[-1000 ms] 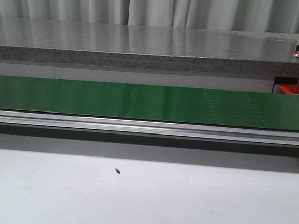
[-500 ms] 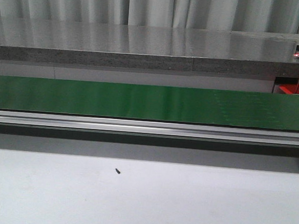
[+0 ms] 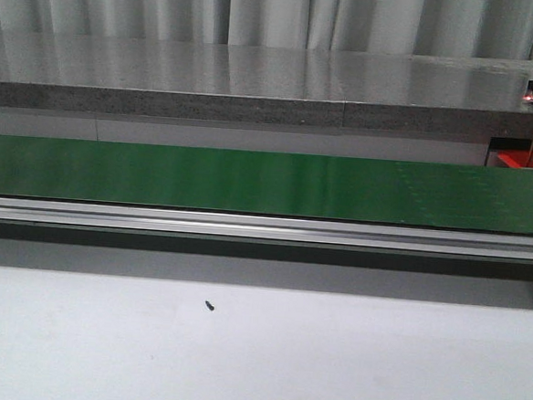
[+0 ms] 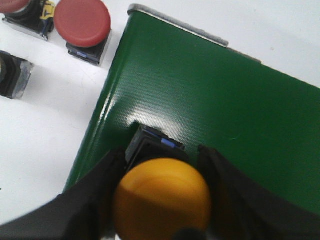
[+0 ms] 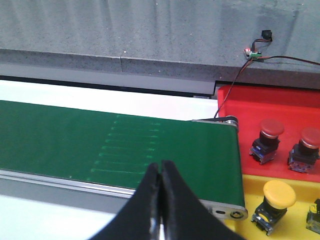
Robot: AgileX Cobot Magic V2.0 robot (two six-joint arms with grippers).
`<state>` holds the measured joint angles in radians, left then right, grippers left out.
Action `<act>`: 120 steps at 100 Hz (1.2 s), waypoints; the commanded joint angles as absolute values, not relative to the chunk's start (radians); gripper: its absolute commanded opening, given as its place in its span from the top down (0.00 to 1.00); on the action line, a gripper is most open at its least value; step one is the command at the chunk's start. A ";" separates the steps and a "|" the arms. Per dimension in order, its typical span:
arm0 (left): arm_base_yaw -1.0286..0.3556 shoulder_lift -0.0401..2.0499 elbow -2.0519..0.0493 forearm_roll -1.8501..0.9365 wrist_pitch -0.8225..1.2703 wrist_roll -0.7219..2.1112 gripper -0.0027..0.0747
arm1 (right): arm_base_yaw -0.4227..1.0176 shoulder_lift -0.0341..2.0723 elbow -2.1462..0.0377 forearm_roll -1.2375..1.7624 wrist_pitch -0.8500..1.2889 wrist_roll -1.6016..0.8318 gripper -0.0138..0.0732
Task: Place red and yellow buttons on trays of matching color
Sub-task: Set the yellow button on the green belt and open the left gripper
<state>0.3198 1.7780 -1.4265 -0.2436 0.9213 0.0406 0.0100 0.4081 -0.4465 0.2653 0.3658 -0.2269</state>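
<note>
On the green belt (image 3: pixel 249 180) a faint pale pattern has drifted further right than a second ago; nothing else in the front view has changed; the left gripper (image 4: pixel 162 200) is clamped on a yellow button (image 4: pixel 162 200) just above the belt's end, with red buttons (image 4: pixel 82 22) on the white table beside it; the right gripper (image 5: pixel 160 200) hangs closed and empty over the belt, near the red tray (image 5: pixel 280 107) holding two red buttons and the yellow tray (image 5: pixel 300 205) holding a yellow one.

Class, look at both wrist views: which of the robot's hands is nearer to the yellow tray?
Right. The right hand hangs closed over the green belt near its end, with the yellow tray just past that end. The left hand grips a yellow button; no tray shows there.
</note>
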 commanded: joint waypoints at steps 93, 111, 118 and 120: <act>0.349 1.600 -1.459 -0.302 0.802 0.123 0.26 | 0.013 0.412 -0.469 0.276 0.287 -0.237 0.98; 0.451 1.602 -1.459 -0.302 0.818 0.123 0.26 | 0.013 0.412 -0.469 0.276 0.287 -0.237 0.98; 0.489 1.615 -1.459 -0.302 0.831 0.125 0.26 | 0.013 0.412 -0.469 0.276 0.287 -0.237 0.98; 0.501 1.622 -1.459 -0.302 0.831 0.128 0.26 | 0.013 0.412 -0.469 0.276 0.287 -0.237 0.98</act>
<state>0.4599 1.6474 -1.4282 -0.2857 0.8534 0.1223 0.0100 0.4081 -0.4465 0.2669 0.3658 -0.2285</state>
